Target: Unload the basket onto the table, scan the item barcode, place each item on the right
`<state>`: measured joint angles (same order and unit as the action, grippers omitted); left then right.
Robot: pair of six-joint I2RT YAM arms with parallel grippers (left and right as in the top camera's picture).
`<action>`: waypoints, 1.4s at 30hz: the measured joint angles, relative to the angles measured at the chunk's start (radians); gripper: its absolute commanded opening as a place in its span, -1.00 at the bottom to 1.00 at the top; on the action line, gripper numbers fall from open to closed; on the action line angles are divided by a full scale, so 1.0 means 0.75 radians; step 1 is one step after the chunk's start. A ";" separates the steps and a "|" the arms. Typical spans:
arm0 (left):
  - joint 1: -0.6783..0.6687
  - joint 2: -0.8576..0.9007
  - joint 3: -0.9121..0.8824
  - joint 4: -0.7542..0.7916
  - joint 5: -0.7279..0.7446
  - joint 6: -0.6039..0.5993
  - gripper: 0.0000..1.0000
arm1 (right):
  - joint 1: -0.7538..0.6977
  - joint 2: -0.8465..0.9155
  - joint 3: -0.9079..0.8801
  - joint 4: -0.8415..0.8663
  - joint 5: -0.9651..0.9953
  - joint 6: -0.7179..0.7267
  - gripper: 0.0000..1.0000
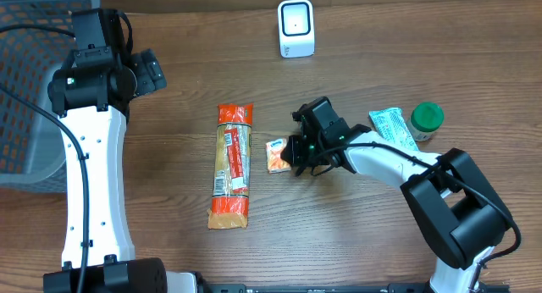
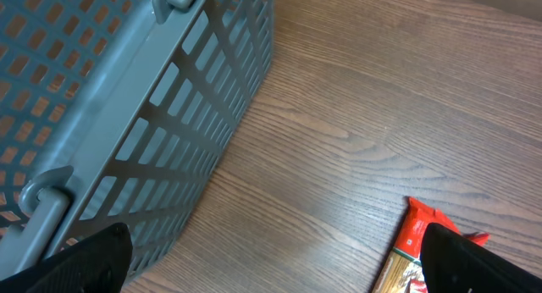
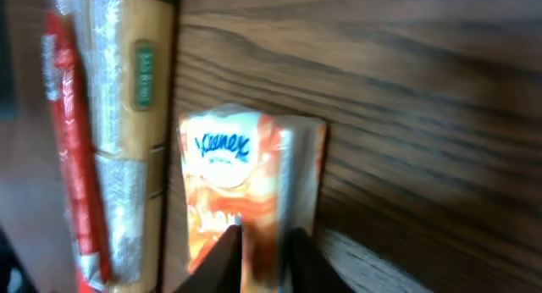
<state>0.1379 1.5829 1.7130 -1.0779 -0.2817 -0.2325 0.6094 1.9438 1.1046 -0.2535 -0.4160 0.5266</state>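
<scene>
Your right claw (image 1: 294,156) is pinching the Kleenex pack (image 1: 276,155) at frame centre, your left claw (image 2: 271,268) is gaping wide.

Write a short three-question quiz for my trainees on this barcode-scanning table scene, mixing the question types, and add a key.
1. True or false: the left gripper is shut on an item.
2. Multiple choice: which item are the right gripper's fingers closed on?
A) the long orange-and-clear pasta packet
B) the small orange soft tissue pack
C) the green-lidded round jar
3. Fill in: in the right wrist view, the brand printed on that tissue pack reads ____.

Key
1. False: it stands open and holds nothing.
2. B
3. Kleenex
</scene>
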 measured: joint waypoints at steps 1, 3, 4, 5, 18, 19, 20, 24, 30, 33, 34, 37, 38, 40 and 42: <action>0.000 0.000 0.000 0.000 0.000 0.000 1.00 | -0.006 -0.005 0.000 0.000 -0.011 -0.008 -0.44; 0.000 0.000 0.000 0.000 0.000 0.000 1.00 | -0.017 -0.016 0.000 -0.001 -0.033 -0.017 -0.31; 0.000 0.000 0.000 0.000 0.000 0.000 1.00 | -0.020 -0.022 0.000 -0.003 -0.039 -0.020 -0.27; 0.000 0.000 0.000 0.000 0.000 0.000 1.00 | -0.023 -0.026 0.000 -0.006 -0.044 -0.028 -0.25; 0.000 0.000 0.000 0.000 0.000 0.000 1.00 | -0.026 -0.030 0.000 -0.071 0.044 -0.060 -0.28; 0.000 0.000 0.000 0.000 0.000 0.000 1.00 | -0.026 -0.030 0.000 -0.072 0.047 -0.061 -0.28; 0.000 0.000 0.000 0.000 0.000 0.000 1.00 | -0.026 -0.030 0.000 -0.072 0.052 -0.061 -0.28; 0.000 0.000 0.000 0.000 0.000 -0.001 0.99 | -0.026 -0.030 0.000 -0.075 0.062 -0.064 -0.27; 0.000 0.000 0.000 0.000 0.000 0.000 1.00 | -0.026 -0.028 0.000 -0.086 0.094 -0.043 -0.28; 0.000 0.000 0.000 0.000 0.000 0.000 1.00 | -0.026 -0.026 0.000 -0.106 0.120 -0.020 -0.29; 0.000 0.000 0.000 0.000 0.000 -0.001 1.00 | -0.026 -0.026 0.000 -0.108 0.127 -0.015 -0.28; 0.000 0.000 0.000 0.000 0.000 0.000 1.00 | -0.026 -0.026 0.000 -0.106 0.142 -0.003 -0.25; 0.000 0.000 0.000 0.000 0.000 0.000 0.99 | -0.026 -0.026 0.000 -0.106 0.145 -0.003 -0.25; 0.000 0.000 0.000 0.000 0.000 -0.001 1.00 | -0.026 -0.026 0.000 -0.107 0.146 -0.003 -0.24; 0.000 0.000 0.000 0.000 0.000 0.000 0.99 | -0.026 -0.026 0.000 -0.112 0.147 -0.003 -0.24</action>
<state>0.1379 1.5829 1.7130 -1.0779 -0.2817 -0.2325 0.5896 1.9244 1.1046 -0.3374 -0.3058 0.5247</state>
